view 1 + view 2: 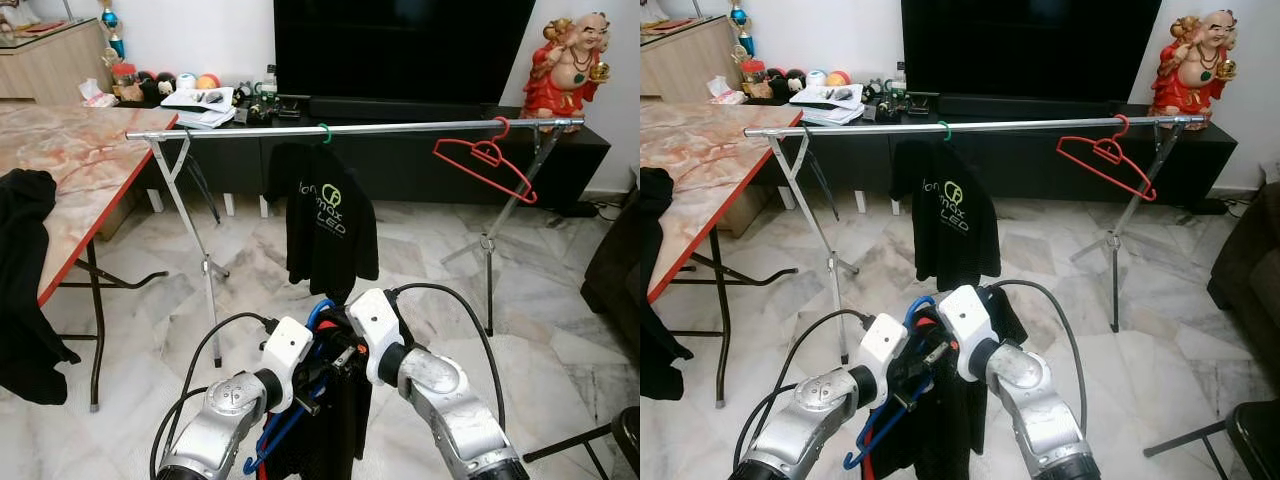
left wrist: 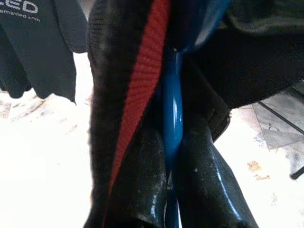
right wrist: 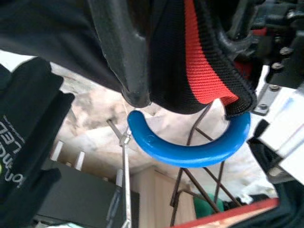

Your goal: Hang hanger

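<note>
Below rail (image 1: 350,128) | blue hanger (image 2: 172,109), black-red garment (image 3: 199,57) | left fingers (image 2: 142,185) clamp hanger | right fingers (image 3: 123,52): grip unclear

Blue hanger (image 1: 887,420) carrying black garment (image 1: 958,420) w/ red stripe. Both grippers showing glossy black fingers (image 2: 204,180); arms silver w/ white wrist housings. Silver rail (image 1: 350,129) on silver legs. Black T-shirt (image 1: 330,225) w/ white & yellow-green logo hanging on green hook (image 1: 325,133). Red hanger (image 1: 485,165) at far end. Table (image 1: 70,160) showing pink-cream marble pattern w/ red edge; black cloth (image 1: 25,290) draped over it. Floor (image 1: 250,260) pale grey-veined marble. Red & gold statue (image 1: 565,65) on black TV unit (image 1: 420,160).
</note>
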You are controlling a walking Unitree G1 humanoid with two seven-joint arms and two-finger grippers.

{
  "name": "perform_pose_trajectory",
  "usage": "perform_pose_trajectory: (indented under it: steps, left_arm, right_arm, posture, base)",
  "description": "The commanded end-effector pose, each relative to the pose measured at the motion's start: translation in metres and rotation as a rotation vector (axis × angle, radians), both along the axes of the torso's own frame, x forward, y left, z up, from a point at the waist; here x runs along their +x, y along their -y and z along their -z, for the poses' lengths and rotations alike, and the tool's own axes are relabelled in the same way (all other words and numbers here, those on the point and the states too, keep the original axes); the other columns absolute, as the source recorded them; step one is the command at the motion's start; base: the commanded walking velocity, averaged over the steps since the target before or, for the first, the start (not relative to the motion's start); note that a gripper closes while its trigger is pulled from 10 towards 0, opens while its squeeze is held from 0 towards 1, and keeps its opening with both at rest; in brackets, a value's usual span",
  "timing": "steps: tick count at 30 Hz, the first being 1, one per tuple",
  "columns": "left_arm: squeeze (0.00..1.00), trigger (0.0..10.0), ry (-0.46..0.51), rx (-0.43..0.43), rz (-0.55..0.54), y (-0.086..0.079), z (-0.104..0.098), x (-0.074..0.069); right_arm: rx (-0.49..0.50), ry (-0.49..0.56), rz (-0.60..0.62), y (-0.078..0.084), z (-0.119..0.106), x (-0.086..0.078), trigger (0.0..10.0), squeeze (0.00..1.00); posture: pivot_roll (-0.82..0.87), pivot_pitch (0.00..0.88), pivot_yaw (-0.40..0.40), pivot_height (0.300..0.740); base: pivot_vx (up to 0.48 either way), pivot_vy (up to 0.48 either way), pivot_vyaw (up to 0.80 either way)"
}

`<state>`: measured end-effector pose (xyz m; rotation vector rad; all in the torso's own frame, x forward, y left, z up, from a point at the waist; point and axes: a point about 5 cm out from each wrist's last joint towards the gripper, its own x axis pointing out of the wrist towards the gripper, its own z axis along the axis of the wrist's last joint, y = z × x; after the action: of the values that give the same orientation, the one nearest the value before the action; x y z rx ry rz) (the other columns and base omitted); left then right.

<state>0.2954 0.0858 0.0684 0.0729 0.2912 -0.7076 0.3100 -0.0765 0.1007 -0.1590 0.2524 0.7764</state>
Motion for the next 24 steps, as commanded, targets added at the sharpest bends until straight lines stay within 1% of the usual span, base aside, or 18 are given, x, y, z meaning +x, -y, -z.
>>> perform_pose_trajectory:
  steps: [1,2,3,5,6,8,12,14,16,19,20,24]
  left_arm:
    - [0.00,10.0,0.097,-0.051,0.002,0.003,-0.022,0.009]
    - [0.00,10.0,0.097,-0.051,-0.001,0.003,-0.022,0.009]
    - [0.00,10.0,0.097,-0.053,-0.005,0.002,-0.022,0.010]
    - [0.00,10.0,0.098,-0.054,-0.007,0.002,-0.022,0.010]
    - [0.00,10.0,0.103,-0.060,-0.017,0.002,-0.023,0.011]
    - [0.00,10.0,0.110,-0.065,-0.026,0.001,-0.024,0.012]
    - [0.00,10.0,0.164,-0.118,-0.104,-0.003,-0.033,0.019]
    - [0.00,10.0,0.191,-0.192,-0.140,-0.005,-0.042,0.022]
    - [0.00,10.0,0.205,-0.229,-0.156,-0.006,-0.047,0.023]
    - [0.00,10.0,0.215,-0.231,-0.157,-0.007,-0.049,0.024]
    - [0.00,10.0,0.209,-0.223,-0.154,-0.007,-0.048,0.024]
    - [0.00,10.0,0.209,-0.218,-0.156,-0.007,-0.045,0.023]
  right_arm:
    - [-0.050,-0.062,0.067,0.011,0.014,0.001,10.0,0.70]
    - [-0.047,-0.061,0.072,0.012,0.014,0.001,10.0,0.71]
    - [-0.046,-0.058,0.071,0.012,0.013,0.001,10.0,0.93]
    - [-0.047,-0.057,0.070,0.012,0.013,0.001,10.0,0.93]
    - [-0.049,-0.055,0.061,0.012,0.012,0.000,10.0,1.00]
    - [-0.051,-0.055,0.057,0.012,0.012,-0.001,10.0,1.00]
    - [-0.059,-0.066,0.026,0.011,0.015,-0.007,10.0,1.00]
    - [-0.066,-0.069,0.009,0.010,0.016,-0.012,10.0,1.00]
    - [-0.077,-0.070,0.010,0.011,0.017,-0.014,10.0,1.00]
    - [-0.092,-0.073,0.013,0.012,0.019,-0.015,10.0,1.00]
    - [-0.112,-0.072,0.019,0.014,0.020,-0.016,10.0,1.00]
    - [-0.131,-0.074,0.015,0.019,0.020,-0.019,10.0,1.00]
  posture:
    - [0.03,0.000,-0.044,0.740]
    - [0.03,0.000,-0.044,0.740]
    - [0.03,0.000,-0.043,0.740]
    - [0.03,0.000,-0.043,0.740]
    - [0.03,0.000,-0.044,0.740]
    - [0.03,0.000,-0.044,0.740]
    - [0.02,0.000,-0.046,0.740]
    - [0.02,0.000,-0.046,0.740]
    - [0.02,0.000,-0.047,0.740]
    - [0.02,0.000,-0.047,0.740]
    - [0.02,0.000,-0.048,0.740]
    - [0.02,0.000,-0.050,0.740]
  base:
    - [0.000,0.000,0.00]
    - [0.000,0.000,0.00]
    - [0.000,0.000,0.00]
    - [0.000,0.000,0.00]
    - [0.000,0.000,0.00]
    - [0.000,0.000,0.00]
    - [0.000,0.000,0.00]
    - [0.000,0.000,0.00]
    - [0.000,0.000,0.00]
    - [0.000,0.000,0.00]
    - [0.000,0.000,0.00]
    - [0.000,0.000,0.00]
